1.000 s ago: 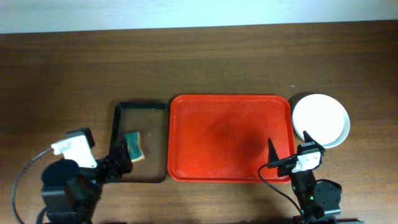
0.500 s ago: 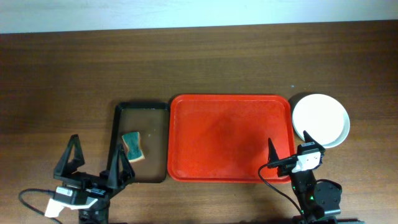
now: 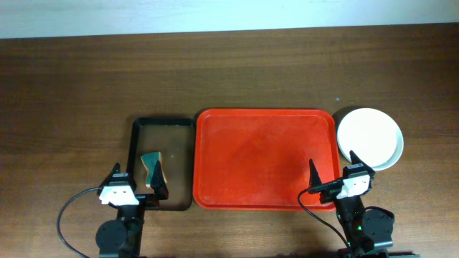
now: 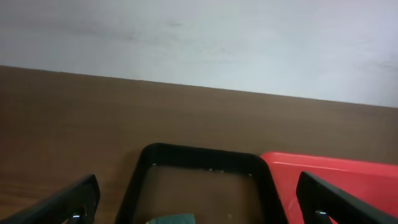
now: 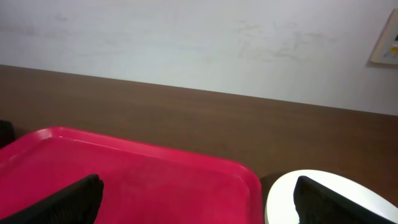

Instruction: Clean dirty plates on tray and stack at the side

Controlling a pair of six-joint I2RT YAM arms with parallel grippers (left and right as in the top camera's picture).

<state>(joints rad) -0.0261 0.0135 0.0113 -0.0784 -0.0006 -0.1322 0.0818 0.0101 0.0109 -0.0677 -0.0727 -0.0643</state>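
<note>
Light falls soft and even from above; shadows are faint. The white plate (image 3: 369, 137) glows almost washed out, and the red tray (image 3: 265, 154) carries a dull sheen. Both wrist views look slightly soft, my fingertips (image 4: 65, 205) dark, blurred silhouettes at the lower corners under a bright wall (image 4: 199, 37)

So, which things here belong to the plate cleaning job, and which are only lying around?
Belong to the job:
- red tray, nothing on it
- white plate, on the table beside the tray
- sponge, probably the wiper

Only lying around:
- black tray, which holds the sponge
- sheet on the wall
</note>
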